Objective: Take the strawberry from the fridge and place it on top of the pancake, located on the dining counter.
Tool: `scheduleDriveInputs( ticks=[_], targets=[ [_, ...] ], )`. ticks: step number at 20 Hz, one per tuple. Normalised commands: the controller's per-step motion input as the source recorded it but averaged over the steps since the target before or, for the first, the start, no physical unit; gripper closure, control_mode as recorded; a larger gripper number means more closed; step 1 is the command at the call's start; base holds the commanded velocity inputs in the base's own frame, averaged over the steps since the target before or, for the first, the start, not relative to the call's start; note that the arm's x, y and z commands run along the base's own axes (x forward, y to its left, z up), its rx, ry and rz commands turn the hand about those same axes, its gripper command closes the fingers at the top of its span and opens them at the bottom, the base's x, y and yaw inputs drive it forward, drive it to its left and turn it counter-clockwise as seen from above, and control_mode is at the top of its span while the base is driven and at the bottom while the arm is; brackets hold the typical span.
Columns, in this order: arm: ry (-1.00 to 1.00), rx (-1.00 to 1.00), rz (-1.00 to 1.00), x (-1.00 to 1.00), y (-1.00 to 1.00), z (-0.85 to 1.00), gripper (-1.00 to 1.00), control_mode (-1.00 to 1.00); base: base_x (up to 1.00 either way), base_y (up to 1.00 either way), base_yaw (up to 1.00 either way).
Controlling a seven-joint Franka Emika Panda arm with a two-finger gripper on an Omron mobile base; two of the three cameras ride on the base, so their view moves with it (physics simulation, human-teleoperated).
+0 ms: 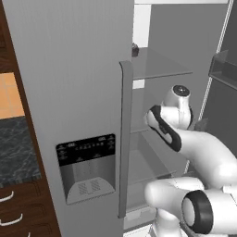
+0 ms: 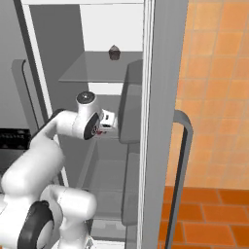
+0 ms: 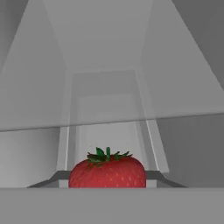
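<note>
Strawberry point(image 3: 107, 171): sitting right at 6 o'clock in the hand view, red with its green leafy cap up, close in front of the camera. From the right base view there's a tiny red speck point(image 2: 101, 129) just by the hand.
Gripper point(image 2: 108, 121): reached into the open right half of the fridge at middle shelf height. The jaws are closed around the strawberry (the tips are visible on either side of it in the hand view).
Fridge point(image 1: 69, 92): left door closed, with the black dispenser panel point(image 1: 87, 167) at about 7 o'clock in the left base view and the long vertical handle point(image 1: 124, 139) beside it. Right door swung open; its handle point(image 2: 181, 170) sits at 4 o'clock in the right base view.
Glass shelves: upper shelf point(image 2: 97, 68) above the hand, more below.
Small dark item point(image 2: 114, 52): on the upper shelf, 12 o'clock in the right base view, well above the gripper.
Arm point(image 1: 203, 148): white, bent forward into the fridge.
</note>
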Motion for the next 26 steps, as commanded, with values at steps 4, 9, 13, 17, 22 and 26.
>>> scheduleDriveInputs(
  ticks=[4, 9, 13, 17, 22, 26],
  targets=[
    [0.0, 0.03, 0.0, -1.0, -0.04, 0.42, 1.0, -1.0, 0.0, 0.0, 0.0],
    [0.0, 0.0, 0.0, -1.0, 0.0, 0.61, 1.0, -1.0, 0.0, 0.0, 0.0],
    [0.0, 0.0, 0.0, -1.0, 0.0, 0.37, 1.0, -1.0, 0.0, 0.0, 0.0],
    [0.0, 0.0, -0.01, -1.0, 0.0, 0.15, 1.0, -1.0, 0.0, 0.0, 0.0],
    [0.06, -0.02, -0.13, -0.89, 0.58, 0.21, 1.0, -1.0, 0.0, 0.0, 0.0],
    [0.31, 0.0, -0.13, -0.41, 0.42, 0.21, 1.0, -1.0, 0.0, 0.0, 0.0]
  ],
)
